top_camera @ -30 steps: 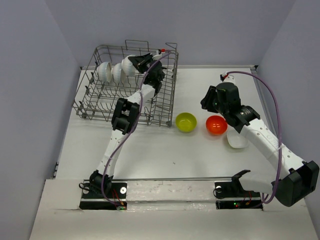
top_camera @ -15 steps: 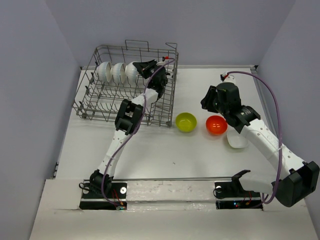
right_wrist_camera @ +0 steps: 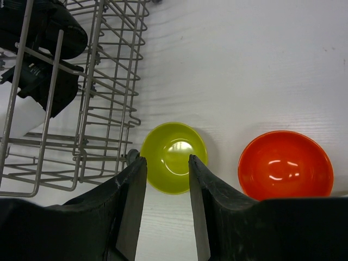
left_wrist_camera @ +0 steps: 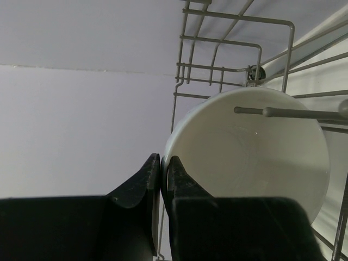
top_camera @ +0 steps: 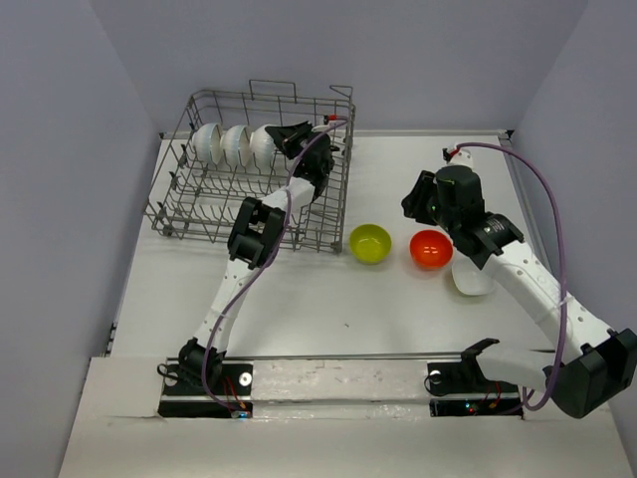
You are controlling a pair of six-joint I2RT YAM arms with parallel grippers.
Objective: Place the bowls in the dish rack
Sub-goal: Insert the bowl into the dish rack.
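Note:
The grey wire dish rack (top_camera: 189,214) stands at the back left with three white bowls on edge in its far row. My left gripper (top_camera: 281,137) reaches into the rack and is shut on the rim of the rightmost white bowl (top_camera: 264,142). The left wrist view shows that bowl (left_wrist_camera: 250,152) between the tines, its rim pinched at my left gripper (left_wrist_camera: 163,161). My right gripper (right_wrist_camera: 166,163) hangs open above the table, behind and right of the yellow-green bowl (right_wrist_camera: 174,147), with the orange bowl (right_wrist_camera: 285,168) to its right. The yellow-green bowl (top_camera: 370,243) and orange bowl (top_camera: 431,248) sit upright on the table.
Another white bowl (top_camera: 474,279) rests on the table right of the orange one, partly under my right arm. The rack's right wall (right_wrist_camera: 103,92) stands close to the left of the yellow-green bowl. Purple walls close in the table on three sides.
My left gripper has carried the white bowl down into the rack's far row beside the other two. The right arm has barely shifted.

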